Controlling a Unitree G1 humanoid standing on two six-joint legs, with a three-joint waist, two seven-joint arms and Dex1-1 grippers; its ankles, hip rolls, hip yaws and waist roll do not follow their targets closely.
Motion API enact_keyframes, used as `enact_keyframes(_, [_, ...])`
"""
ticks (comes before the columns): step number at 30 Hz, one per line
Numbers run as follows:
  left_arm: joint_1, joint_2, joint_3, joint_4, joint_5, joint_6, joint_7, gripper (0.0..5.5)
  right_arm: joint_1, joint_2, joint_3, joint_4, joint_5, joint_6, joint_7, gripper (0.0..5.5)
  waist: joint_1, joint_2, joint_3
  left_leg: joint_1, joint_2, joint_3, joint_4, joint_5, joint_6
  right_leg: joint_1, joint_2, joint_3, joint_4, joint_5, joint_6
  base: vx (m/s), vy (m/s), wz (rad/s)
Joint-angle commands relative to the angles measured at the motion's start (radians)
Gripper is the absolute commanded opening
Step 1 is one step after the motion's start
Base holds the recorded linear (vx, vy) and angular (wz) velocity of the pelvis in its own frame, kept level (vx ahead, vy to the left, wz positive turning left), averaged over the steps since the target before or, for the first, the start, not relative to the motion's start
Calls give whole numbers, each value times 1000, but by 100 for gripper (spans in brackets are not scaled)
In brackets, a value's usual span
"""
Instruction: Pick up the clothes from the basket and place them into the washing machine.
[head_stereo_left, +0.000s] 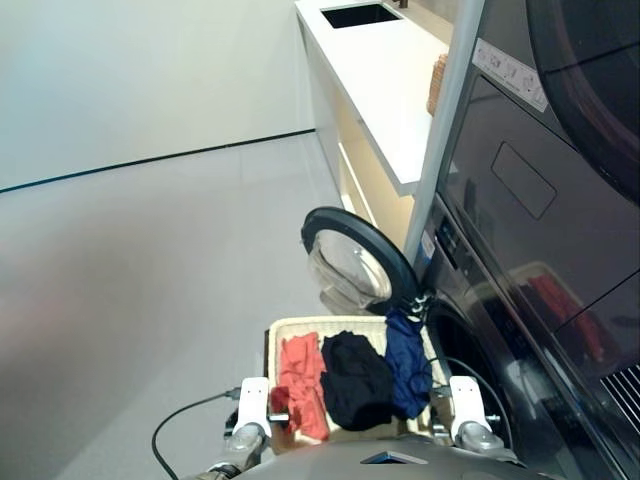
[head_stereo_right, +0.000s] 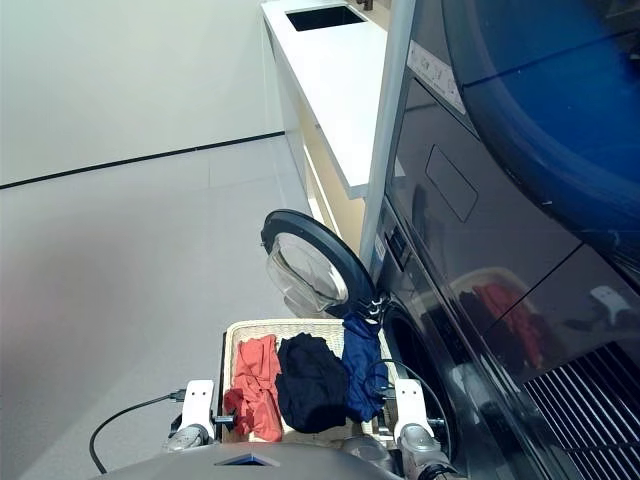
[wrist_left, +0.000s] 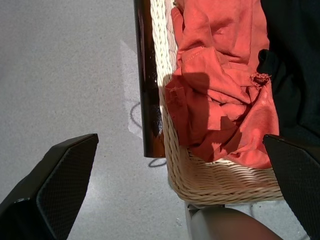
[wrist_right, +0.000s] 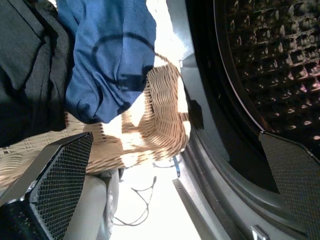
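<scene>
The cream wicker basket (head_stereo_left: 290, 326) sits raised off the floor before the washing machine (head_stereo_left: 478, 335), holding three clothes side by side: an orange-red one (head_stereo_left: 301, 384) on the left, a black one (head_stereo_left: 355, 381) in the middle, a navy one (head_stereo_left: 407, 358) on the right, by the port. The round glass door (head_stereo_left: 352, 258) hangs open beyond the basket. My left gripper (wrist_left: 180, 142) is open above the basket's near left corner (wrist_left: 220, 182), over the orange-red garment (wrist_left: 220, 85). My right gripper (wrist_right: 175, 137) is open, between the basket's right end (wrist_right: 160, 115) and the drum (wrist_right: 270, 60).
A white counter (head_stereo_left: 385, 80) with a dark sink runs along the far side. Above the machine is a dark glossy appliance (head_stereo_left: 520, 190) with a white label strip. A black cable (head_stereo_left: 178, 418) loops from my left gripper over the grey floor at left. A dark brown bar (wrist_left: 147, 75) lies along the basket's outer left side.
</scene>
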Motion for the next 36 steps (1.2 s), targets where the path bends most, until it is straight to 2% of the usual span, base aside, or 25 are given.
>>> enact_keyframes(1, [-58, 39, 25, 8, -1, -18, -30, 550, -71, 32, 24, 18, -23, -31, 12, 550, 0, -112, 0, 49, -85, 34, 53, -110, 24, 118, -74, -18, -168, 16, 105, 0, 0, 0])
enact_keyframes(11, [-56, 29, 28, 32, -9, -9, -35, 550, -68, 43, 41, 15, -35, -29, 17, 550, 3, -109, -3, 55, -89, 33, 34, -103, 27, 116, -77, -15, -171, 19, 108, 0, 0, 0])
enact_keyframes(18, [-82, 26, -6, -14, -11, -14, -23, 550, -82, 44, 97, -50, -67, -34, 13, 550, 2, -109, 15, 41, -90, 32, 29, -93, 26, 99, -77, -14, -171, 26, 110, 0, 0, 0])
enact_keyframes(24, [-156, 57, -36, -51, -32, -14, -17, 550, -133, 25, 193, -230, -97, -37, 32, 550, 0, -116, 57, -16, -87, 38, 16, -64, 22, 30, -78, -10, -171, 49, 115, -78, 16, -19])
enact_keyframes(26, [-190, 66, -54, -93, -67, -21, -9, 550, -167, 6, 212, -324, -81, -41, 27, 550, 1, -118, 96, -71, -86, 35, 31, -55, 19, -18, -81, -11, -162, 60, 114, -131, 19, -12])
enact_keyframes(31, [-305, 61, -89, -89, -100, -29, 37, 550, -293, 3, 261, -385, -67, -51, 5, 550, 4, -125, 190, -211, -93, 20, 111, -53, 17, -140, -92, -17, -101, 67, 105, -146, 7, 6])
enact_keyframes(32, [-306, 61, -89, -89, -100, -29, 37, 550, -293, 3, 261, -385, -67, -51, 5, 550, 3, -125, 189, -213, -93, 19, 112, -53, 17, -142, -92, -17, -100, 67, 105, -161, 4, 3])
enact_keyframes(33, [-362, 66, -109, -80, -103, -31, 56, 550, -367, 11, 287, -393, -68, -53, -15, 550, 6, -129, 224, -281, -93, 17, 140, -49, 15, -209, -93, -13, -74, 75, 104, -99, 4, -20])
enact_keyframes(34, [-362, 66, -109, -80, -103, -31, 56, 550, -368, 11, 287, -393, -68, -53, -15, 550, 5, -129, 222, -284, -93, 17, 142, -49, 15, -212, -93, -13, -73, 75, 104, -133, 10, -22])
enact_keyframes(36, [-437, 77, -120, -66, -111, -32, 85, 550, -455, 23, 307, -396, -60, -56, -42, 550, 7, -138, 246, -361, -89, 24, 163, -39, 13, -291, -90, -10, -47, 89, 106, -107, 4, -13])
